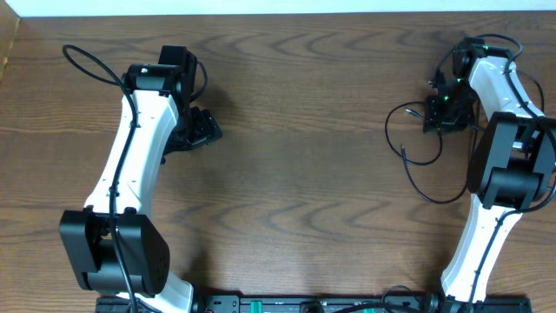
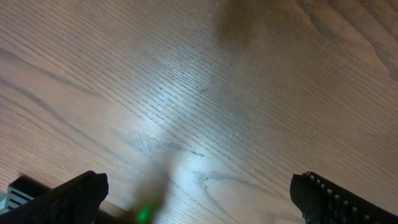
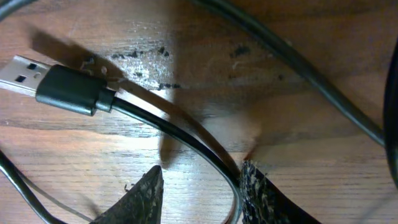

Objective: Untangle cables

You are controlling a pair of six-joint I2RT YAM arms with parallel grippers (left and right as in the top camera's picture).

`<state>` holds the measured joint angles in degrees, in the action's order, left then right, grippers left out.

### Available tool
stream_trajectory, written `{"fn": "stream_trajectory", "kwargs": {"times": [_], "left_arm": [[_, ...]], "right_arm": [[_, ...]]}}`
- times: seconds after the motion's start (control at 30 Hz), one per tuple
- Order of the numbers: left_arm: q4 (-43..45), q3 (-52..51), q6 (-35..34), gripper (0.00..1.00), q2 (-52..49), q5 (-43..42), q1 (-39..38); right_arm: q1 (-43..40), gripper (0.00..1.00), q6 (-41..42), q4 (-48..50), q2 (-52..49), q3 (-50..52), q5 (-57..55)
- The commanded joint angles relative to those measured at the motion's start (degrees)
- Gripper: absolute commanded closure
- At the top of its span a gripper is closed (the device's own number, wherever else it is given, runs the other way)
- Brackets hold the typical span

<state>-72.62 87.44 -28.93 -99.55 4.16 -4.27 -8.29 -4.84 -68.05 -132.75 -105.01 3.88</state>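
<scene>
Right claw (image 3: 200, 190) is spread and low over the table (image 1: 304, 130), straddling a black cable (image 3: 168, 124) that runs from its USB plug (image 3: 68, 90) between the fingertips and lies against one of them. I'd centre on that strand, pinch just behind the plug and lift slowly so the other loops drop off. The cables (image 1: 406, 155) sit far right under that arm, which reaches forward with its wrist bent down; left claw (image 2: 199, 196) is also spread, over bare wood, well apart.
</scene>
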Motion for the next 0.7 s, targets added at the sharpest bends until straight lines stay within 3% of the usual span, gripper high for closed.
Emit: {"fn": "stream_trajectory", "kwargs": {"times": [0.0,0.07,0.1,0.3,0.43,0.5,0.67], "left_arm": [[0.1,0.0,0.8,0.01,0.3,-1.5,0.0],[2.1,0.0,5.7,0.01,0.3,-7.4,-0.1],[3.1,0.0,7.4,0.01,0.3,-10.3,-0.4],[5.2,0.0,10.9,0.01,0.3,-12.5,-5.6],[5.7,0.0,10.9,0.01,0.3,-12.5,-6.7],[5.6,0.0,10.9,0.01,0.3,-12.5,-6.9],[5.7,0.0,10.9,0.01,0.3,-12.5,-6.9]], "right_arm": [[-0.1,0.72,-0.3,0.2,-1.2,3.4,-2.9],[-0.1,0.87,-0.3,0.6,-1.2,5.0,-3.7],[-0.1,0.99,-0.3,0.6,-1.2,5.3,-4.0],[0.0,0.99,1.8,0.0,0.0,5.1,-2.5],[-0.7,0.99,1.8,-1.9,8.9,1.6,-2.9],[-4.1,0.99,9.8,-0.9,18.1,-0.9,-13.7],[-14.8,0.99,14.6,1.6,25.9,-0.9,-21.9]]}}
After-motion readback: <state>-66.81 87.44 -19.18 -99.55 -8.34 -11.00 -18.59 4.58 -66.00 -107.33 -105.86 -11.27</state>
